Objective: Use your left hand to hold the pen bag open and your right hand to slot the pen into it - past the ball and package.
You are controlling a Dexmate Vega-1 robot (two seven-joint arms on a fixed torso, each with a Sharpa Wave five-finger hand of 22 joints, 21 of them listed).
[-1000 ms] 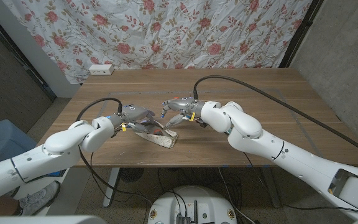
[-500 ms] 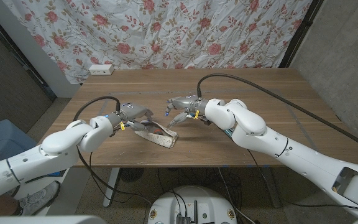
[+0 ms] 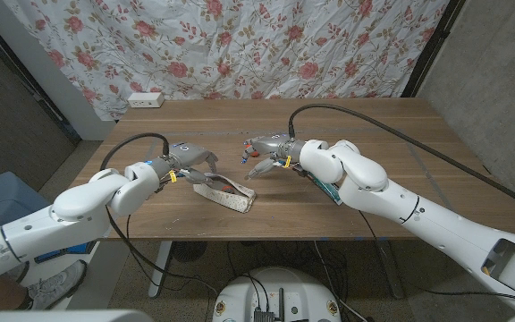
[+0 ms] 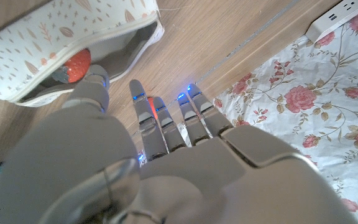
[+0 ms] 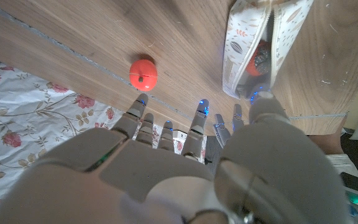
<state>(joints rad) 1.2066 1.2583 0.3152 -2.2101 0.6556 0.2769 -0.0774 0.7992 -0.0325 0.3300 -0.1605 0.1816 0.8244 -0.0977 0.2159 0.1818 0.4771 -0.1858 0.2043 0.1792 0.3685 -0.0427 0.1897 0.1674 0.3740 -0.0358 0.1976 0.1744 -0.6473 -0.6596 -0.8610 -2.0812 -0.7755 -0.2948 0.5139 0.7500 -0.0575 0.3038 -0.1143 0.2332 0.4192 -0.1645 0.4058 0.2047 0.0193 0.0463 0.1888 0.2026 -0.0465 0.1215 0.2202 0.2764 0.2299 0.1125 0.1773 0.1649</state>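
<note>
The white patterned pen bag (image 3: 228,193) lies near the table's front edge, its mouth open (image 4: 73,46). A red and dark object (image 5: 259,57) lies inside the mouth (image 4: 74,65); it looks like the pen. My left hand (image 3: 190,162) is just left of the bag with its fingers stretched out; the thumb (image 4: 96,83) is at the bag's rim and nothing is pinched. My right hand (image 3: 266,152) hovers beyond the bag with fingers spread and nothing in them. The orange ball (image 5: 143,73) sits on the table by the right hand's fingertips (image 3: 257,167).
A teal package (image 3: 330,190) lies under my right forearm. A white power strip (image 3: 145,99) sits at the table's far left corner, and a flowered curtain hangs behind. The table's front edge runs just below the bag.
My right hand has drawn back from the bag's mouth, away and to the right. My left hand has risen slightly and stays by the bag. The bag stays in place.
</note>
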